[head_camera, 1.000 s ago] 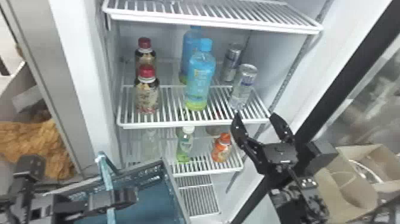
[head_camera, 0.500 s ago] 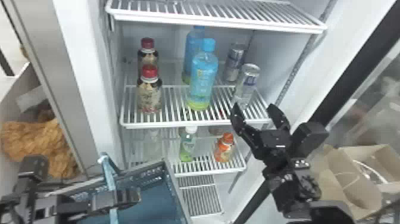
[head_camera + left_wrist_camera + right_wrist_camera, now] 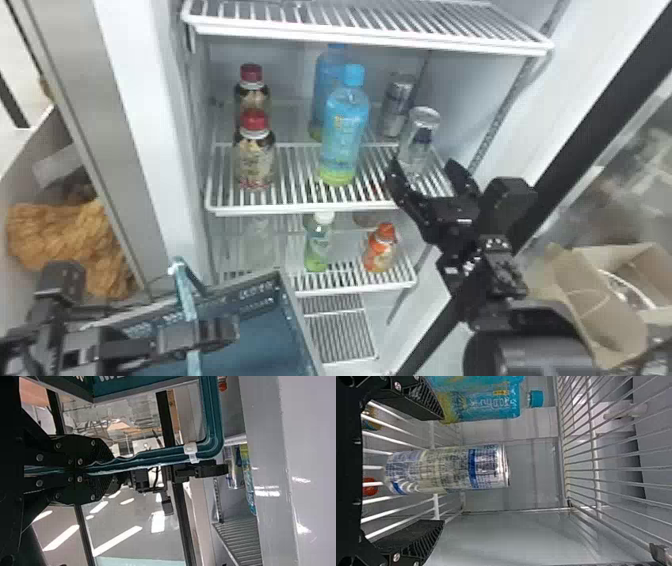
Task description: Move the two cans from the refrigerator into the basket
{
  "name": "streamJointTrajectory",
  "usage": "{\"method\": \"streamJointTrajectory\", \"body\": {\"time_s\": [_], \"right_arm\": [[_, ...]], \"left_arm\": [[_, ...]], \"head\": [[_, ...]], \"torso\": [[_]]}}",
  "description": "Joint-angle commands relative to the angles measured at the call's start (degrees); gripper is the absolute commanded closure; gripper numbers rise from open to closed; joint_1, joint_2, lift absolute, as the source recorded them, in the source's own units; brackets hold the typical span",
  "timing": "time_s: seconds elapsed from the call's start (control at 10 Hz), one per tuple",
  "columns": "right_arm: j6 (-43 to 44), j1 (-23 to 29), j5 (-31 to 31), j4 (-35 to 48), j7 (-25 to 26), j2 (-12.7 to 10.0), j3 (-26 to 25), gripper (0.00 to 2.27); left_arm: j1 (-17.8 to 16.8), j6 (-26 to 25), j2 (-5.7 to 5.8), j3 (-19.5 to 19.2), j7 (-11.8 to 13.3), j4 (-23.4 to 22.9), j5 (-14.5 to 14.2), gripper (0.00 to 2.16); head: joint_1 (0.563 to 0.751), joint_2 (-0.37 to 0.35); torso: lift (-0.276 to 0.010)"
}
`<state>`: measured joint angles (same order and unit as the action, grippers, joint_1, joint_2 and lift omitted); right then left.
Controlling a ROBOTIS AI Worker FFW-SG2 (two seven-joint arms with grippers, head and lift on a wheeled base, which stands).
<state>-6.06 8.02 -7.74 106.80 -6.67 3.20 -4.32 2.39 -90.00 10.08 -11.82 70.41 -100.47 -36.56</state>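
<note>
**The work is at its beginning, with all the moving left**

In the head view, the front can (image 3: 420, 142) and the back can (image 3: 398, 107) stand on the middle shelf (image 3: 300, 208), right of the centre and a little above it. So I judge that neither transfer is done. The right pincer (image 3: 424, 167) is spread and has its two fingers on either side of the front can, without gripping it. The left pincer (image 3: 106, 470) is pinching the handle of the basket (image 3: 255, 345), which is at lower left in the head view. Gripping, carrying out and placing remain for both cans.
</note>
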Motion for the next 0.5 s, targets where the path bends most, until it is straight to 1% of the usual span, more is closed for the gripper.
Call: {"method": "streamJointTrajectory", "body": {"time_s": [0.0, 0.2, 0.4], "right_arm": [[-0.26, -2.40, -0.03, -2.38, -0.01, 0.40, 0.78, 0.13], [-0.26, -5.50, -0.03, -5.05, -0.01, 0.93, 1.93, 0.13], [-0.26, -6.90, 0.43, -5.48, 0.70, 1.19, 2.15, 0.13]], "left_arm": [[0.00, -0.03, 0.12, 0.05, -0.01, 0.00, 0.00, 1.19], [-0.14, -0.03, 0.29, 0.16, -0.10, 0.00, 0.00, 1.19], [-0.14, -0.03, 0.47, 0.28, -0.10, 0.00, -0.11, 1.19]], "head": [[0.695, -0.205], [0.695, -0.194], [0.695, -0.181]], "torso": [[-0.025], [-0.025], [-0.025]]}}
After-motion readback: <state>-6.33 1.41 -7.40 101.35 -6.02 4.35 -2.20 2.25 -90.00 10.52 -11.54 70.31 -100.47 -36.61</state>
